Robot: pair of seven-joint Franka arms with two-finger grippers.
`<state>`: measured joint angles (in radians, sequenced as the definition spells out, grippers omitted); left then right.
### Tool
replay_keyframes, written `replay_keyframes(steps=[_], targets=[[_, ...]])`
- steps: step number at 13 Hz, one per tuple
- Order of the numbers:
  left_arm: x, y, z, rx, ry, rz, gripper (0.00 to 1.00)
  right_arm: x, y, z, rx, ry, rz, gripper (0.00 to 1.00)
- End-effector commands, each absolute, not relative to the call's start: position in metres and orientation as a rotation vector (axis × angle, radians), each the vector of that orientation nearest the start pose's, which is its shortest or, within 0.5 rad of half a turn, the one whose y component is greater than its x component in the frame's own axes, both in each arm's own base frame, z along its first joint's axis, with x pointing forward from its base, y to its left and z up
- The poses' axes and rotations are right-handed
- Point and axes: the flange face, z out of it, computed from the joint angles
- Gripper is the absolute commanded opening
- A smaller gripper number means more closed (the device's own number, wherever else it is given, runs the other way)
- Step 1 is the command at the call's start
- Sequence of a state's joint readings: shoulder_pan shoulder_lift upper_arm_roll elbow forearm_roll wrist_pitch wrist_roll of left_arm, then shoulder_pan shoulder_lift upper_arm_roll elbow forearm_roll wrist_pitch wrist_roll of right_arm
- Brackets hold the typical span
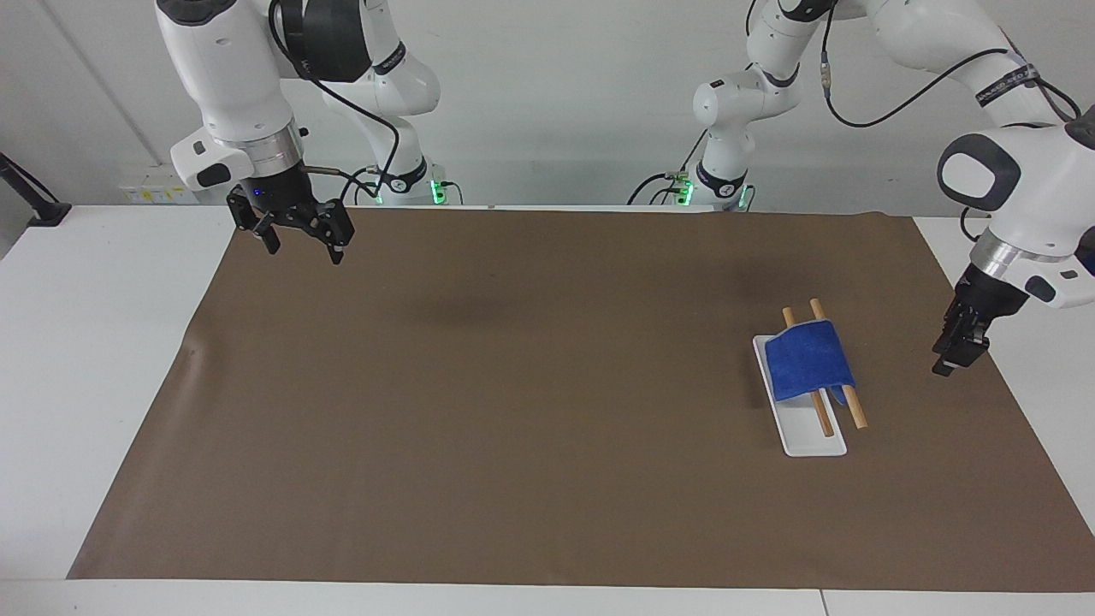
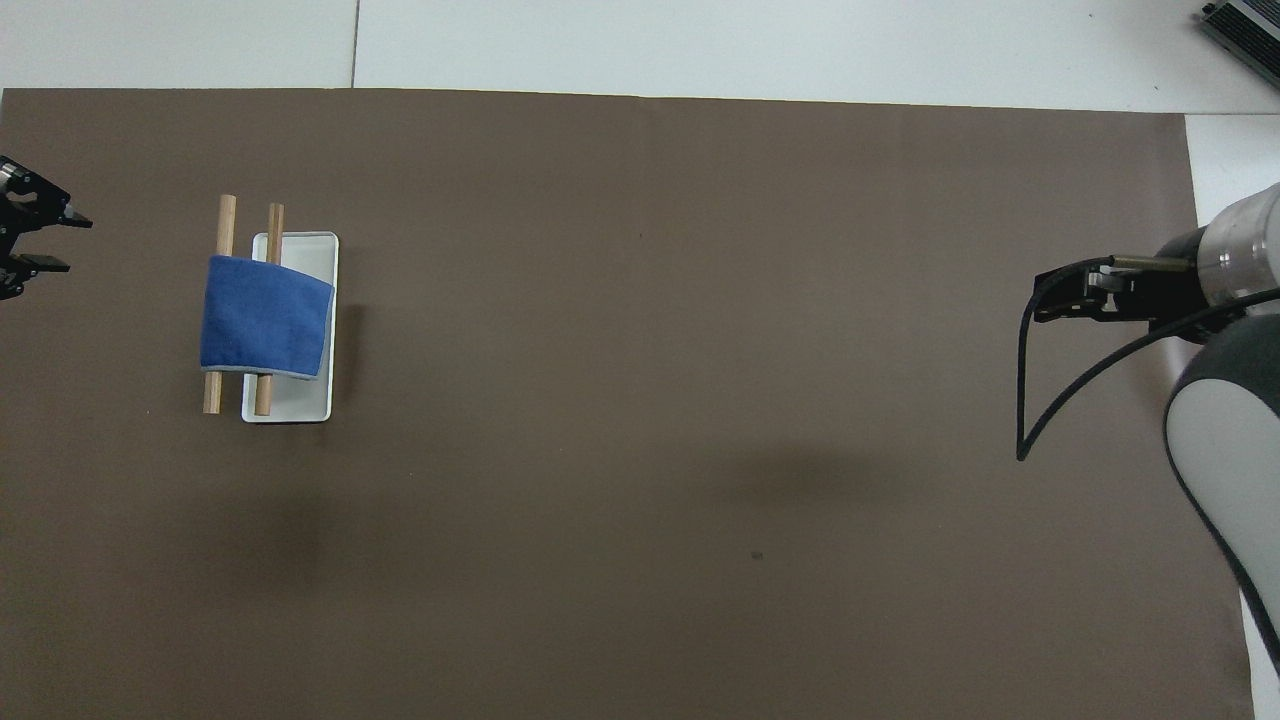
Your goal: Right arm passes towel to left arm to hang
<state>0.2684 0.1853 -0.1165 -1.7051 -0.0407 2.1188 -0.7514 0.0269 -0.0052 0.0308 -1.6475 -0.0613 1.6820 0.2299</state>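
The blue towel [image 1: 807, 359] hangs draped over two wooden rods [image 1: 855, 416], one over a white tray [image 1: 814, 442] and one beside it, toward the left arm's end of the table. It also shows in the overhead view [image 2: 265, 316]. My left gripper [image 1: 944, 365] is open and empty, over the mat's edge at that end; it shows at the frame edge in the overhead view [image 2: 68, 243]. My right gripper [image 1: 306, 253], with its blue light, is open and empty, raised over the mat's corner at the right arm's end [image 2: 1045, 300].
A brown mat [image 1: 513, 385] covers most of the white table. The rods [image 2: 226, 215] stick out past the tray [image 2: 300, 405] at one end. A black cable [image 2: 1030, 400] loops off the right wrist.
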Motion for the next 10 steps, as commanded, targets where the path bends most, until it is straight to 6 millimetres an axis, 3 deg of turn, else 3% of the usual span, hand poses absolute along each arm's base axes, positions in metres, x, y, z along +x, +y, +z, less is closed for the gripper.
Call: replay_keyframes(steps=[1, 3, 6, 8, 10], targets=[[0.638, 0.078, 0.542, -2.949, -1.257, -0.251, 0.51, 0.552, 0.025, 0.602, -3.191, 0.164, -0.017, 1.0], [0.631, 0.046, 0.579, -2.987, -1.111, -0.217, 0.5, 0.551, 0.024, 0.604, -3.193, 0.069, -0.011, 1.0], [0.613, -0.012, 0.608, -3.01, -0.926, -0.145, 0.5, 0.549, 0.027, 0.604, -3.189, 0.079, -0.006, 1.0], [0.596, -0.059, 0.616, -3.02, -0.641, -0.066, 0.5, 0.548, 0.026, 0.605, -3.181, 0.087, -0.008, 1.0], [0.583, -0.085, 0.618, -3.041, -0.428, 0.005, 0.5, 0.548, 0.027, 0.604, -3.176, 0.097, -0.005, 1.0]])
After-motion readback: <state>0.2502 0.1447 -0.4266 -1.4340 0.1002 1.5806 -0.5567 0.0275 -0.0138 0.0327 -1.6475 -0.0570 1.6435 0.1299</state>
